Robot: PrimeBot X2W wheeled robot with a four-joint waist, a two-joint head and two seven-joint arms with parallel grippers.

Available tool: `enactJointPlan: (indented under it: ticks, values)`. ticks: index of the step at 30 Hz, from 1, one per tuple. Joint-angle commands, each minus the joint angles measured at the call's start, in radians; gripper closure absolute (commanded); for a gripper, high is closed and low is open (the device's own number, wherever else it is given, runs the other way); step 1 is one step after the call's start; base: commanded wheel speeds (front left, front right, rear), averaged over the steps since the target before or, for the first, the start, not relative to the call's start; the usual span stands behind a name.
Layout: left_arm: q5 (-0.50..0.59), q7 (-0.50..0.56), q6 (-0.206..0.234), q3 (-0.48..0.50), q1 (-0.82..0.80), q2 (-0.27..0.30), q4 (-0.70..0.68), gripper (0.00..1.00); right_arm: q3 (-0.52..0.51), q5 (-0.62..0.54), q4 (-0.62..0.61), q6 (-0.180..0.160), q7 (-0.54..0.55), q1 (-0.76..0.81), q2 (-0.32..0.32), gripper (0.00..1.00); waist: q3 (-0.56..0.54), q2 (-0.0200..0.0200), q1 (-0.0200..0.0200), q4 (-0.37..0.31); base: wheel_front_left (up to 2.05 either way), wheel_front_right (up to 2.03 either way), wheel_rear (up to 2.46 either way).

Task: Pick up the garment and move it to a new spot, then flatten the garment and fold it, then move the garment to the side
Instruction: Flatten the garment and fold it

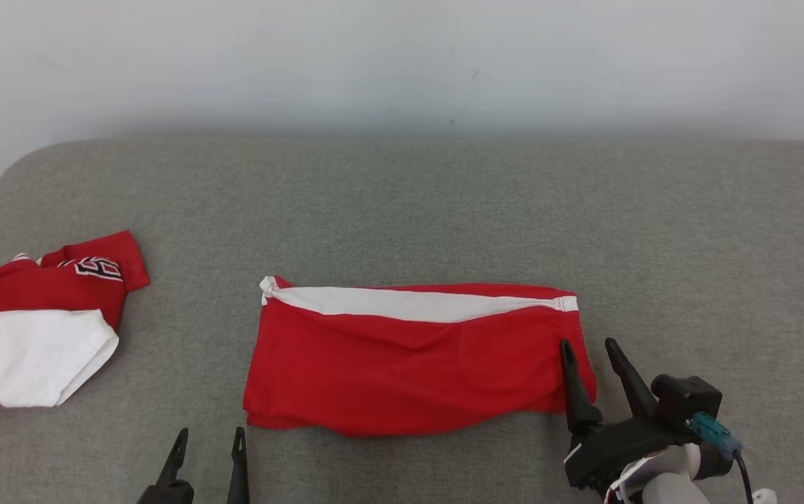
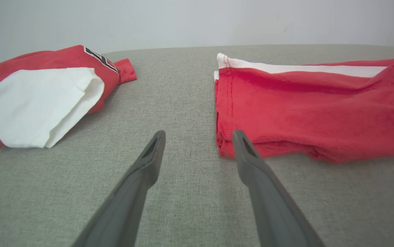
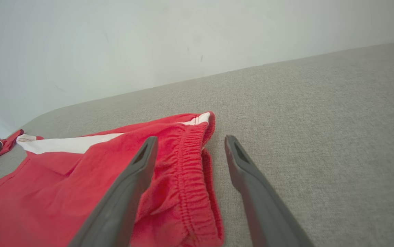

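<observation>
Pinching every layer at both ends should keep the folded garment (image 1: 416, 364) neat; the left tool (image 1: 211, 430) and right tool (image 1: 588, 343) stand wide, holding nothing.

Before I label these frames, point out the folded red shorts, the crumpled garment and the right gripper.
folded red shorts (image 1: 409, 371): head view, red front panel.
crumpled garment (image 1: 31, 353): head view, white panel.
right gripper (image 1: 588, 343): head view, between its fingertips.
</observation>
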Motion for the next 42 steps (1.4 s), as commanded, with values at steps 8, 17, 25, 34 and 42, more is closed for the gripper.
enactJointPlan:
  ticks: [8, 17, 25, 34, 42]
  values:
    - [-0.006, -0.003, -0.002, -0.017, -0.021, -0.005, 0.015, 0.00, -0.010, 0.024, 0.149, -0.002, 0.000, -0.074, 0.000, 0.00, 0.036, -0.0001, -0.0001, 0.044, 0.00, 0.00, 0.00]
    - [-0.020, -0.003, 0.003, -0.025, -0.025, -0.005, 0.036, 0.00, -0.002, 0.070, 0.293, -0.002, 0.002, -0.083, -0.021, 0.00, 0.042, -0.0001, -0.0001, 0.054, 0.00, 0.00, 0.00]
    - [-0.024, -0.003, 0.006, -0.030, -0.031, -0.005, 0.047, 0.00, 0.090, 0.157, 0.314, -0.002, 0.004, -0.086, -0.022, 1.00, 0.040, -0.0001, -0.0001, 0.057, 0.00, 0.00, 0.00]
    - [-0.024, -0.003, 0.006, -0.017, -0.011, -0.005, 0.053, 0.00, 0.044, 0.195, 0.258, -0.003, 0.000, -0.069, -0.077, 1.00, 0.026, -0.0001, -0.0001, 0.046, 0.00, 0.00, 0.00]
    - [-0.019, -0.003, 0.001, -0.008, 0.009, -0.005, 0.060, 0.00, 0.020, 0.207, 0.226, -0.003, 0.000, -0.066, -0.137, 1.00, -0.004, -0.0001, -0.0001, 0.013, 0.00, 0.00, 0.00]
